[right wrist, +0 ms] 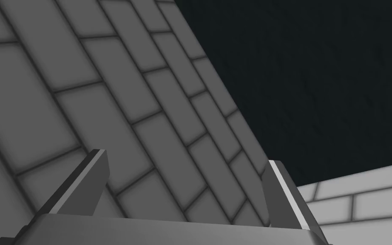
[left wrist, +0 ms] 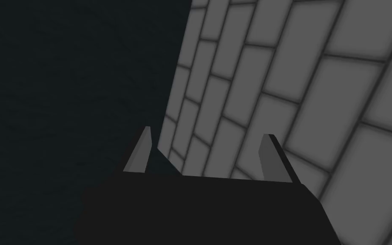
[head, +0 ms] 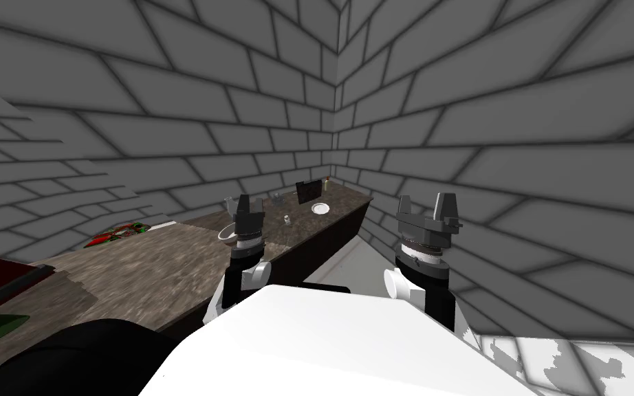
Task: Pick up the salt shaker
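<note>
A small pale salt shaker [head: 287,220] stands on the long brown counter [head: 137,268] in the head view, toward its far end. My left gripper [head: 249,206] is raised over the counter, just left of the shaker and nearer to me; its fingers [left wrist: 140,151] stand apart with nothing between them. My right gripper [head: 427,206] is held up to the right, off the counter's end, and is open and empty too, its fingers [right wrist: 86,183] spread wide.
Beyond the shaker are a white plate [head: 320,208], a dark upright box [head: 309,192] and a small bottle [head: 326,183]. A pale bowl [head: 229,232] sits by my left arm. Red and green items [head: 115,234] lie at the left. Brick walls close the corner.
</note>
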Robot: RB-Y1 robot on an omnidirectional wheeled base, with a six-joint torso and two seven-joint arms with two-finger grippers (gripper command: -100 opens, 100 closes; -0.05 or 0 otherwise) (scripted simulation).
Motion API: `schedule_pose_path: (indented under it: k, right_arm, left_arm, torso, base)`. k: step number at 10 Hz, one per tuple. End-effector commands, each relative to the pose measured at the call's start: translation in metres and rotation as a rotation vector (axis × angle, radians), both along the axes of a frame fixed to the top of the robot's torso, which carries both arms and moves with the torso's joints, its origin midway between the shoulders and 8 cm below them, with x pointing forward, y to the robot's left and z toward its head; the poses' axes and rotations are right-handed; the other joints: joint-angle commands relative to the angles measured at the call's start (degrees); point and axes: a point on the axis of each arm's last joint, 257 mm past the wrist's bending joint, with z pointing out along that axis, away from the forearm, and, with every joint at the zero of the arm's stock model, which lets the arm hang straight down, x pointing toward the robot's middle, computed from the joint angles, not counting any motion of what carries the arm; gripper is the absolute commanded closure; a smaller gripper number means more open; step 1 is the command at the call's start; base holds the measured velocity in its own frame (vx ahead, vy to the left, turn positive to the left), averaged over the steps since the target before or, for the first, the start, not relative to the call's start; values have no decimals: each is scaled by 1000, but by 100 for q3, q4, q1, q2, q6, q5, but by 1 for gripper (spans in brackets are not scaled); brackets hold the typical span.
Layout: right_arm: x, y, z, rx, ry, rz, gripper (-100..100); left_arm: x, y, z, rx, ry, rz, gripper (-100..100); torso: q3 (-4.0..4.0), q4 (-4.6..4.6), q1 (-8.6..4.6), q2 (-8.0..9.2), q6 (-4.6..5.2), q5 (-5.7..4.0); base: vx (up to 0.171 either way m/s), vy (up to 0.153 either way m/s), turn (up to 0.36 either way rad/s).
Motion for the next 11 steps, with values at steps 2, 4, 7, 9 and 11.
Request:
schedule_pose_path:
  k: [2, 4, 7, 9, 11]
  right_arm:
    - [0, 0, 0, 0, 0, 0, 0]
    - [0, 0, 0, 0, 0, 0, 0]
    - [0, 0, 0, 0, 0, 0, 0]
    - [0, 0, 0, 0, 0, 0, 0]
    - [0, 0, 0, 0, 0, 0, 0]
  left_arm:
    - [13, -2, -19, 34, 74, -20, -100]
    - [22, -2, -35, 59, 134, -32, -100]
    - [37, 0, -67, 105, 248, -50, -100]
    - [47, 3, -93, 142, 337, -61, -100]
    - [55, 9, -122, 182, 435, -67, -100]
  torso:
    - [0, 0, 0, 1, 2, 0]
    - [1, 0, 0, 2, 0, 0]
    - [1, 0, 1, 1, 1, 0]
    - [1, 0, 1, 2, 1, 0]
    - [1, 1, 0, 2, 1, 0]
  base:
    - [-4, -4, -111]
    - [-4, -4, -89]
    - [-5, -5, -119]
    - [-7, -6, -145]
    - [-6, -9, -156]
